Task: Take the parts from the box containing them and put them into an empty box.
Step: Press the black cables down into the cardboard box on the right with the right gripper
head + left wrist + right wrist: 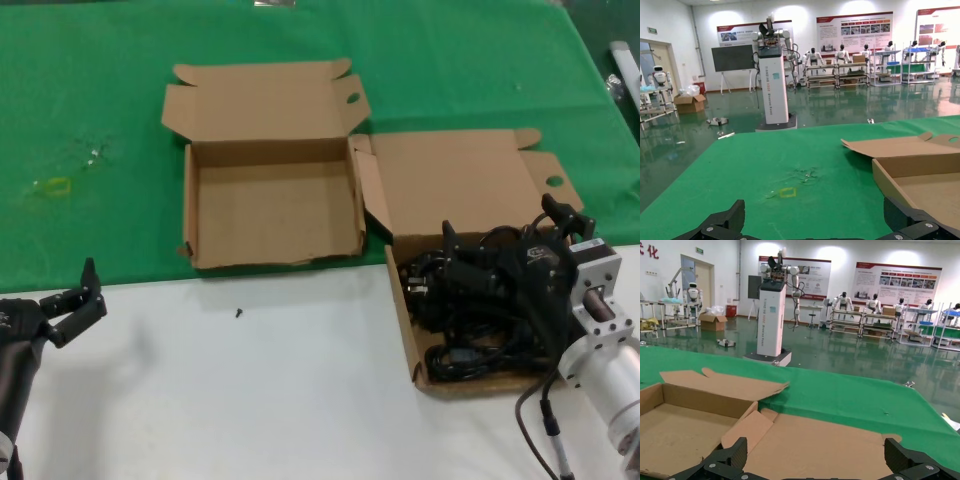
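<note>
Two cardboard boxes sit open around the middle of the table. Black cords fill the right box; the left box holds nothing. Above the cords hovers the right gripper, fingers spread. Near the table's front left corner, the left gripper is released.

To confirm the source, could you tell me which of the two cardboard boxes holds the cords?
The box on the robot's right, beneath the right gripper, holds black cords; the left one is bare inside.

A green cloth covers the far tabletop; a small black screw lies nearer.
</note>
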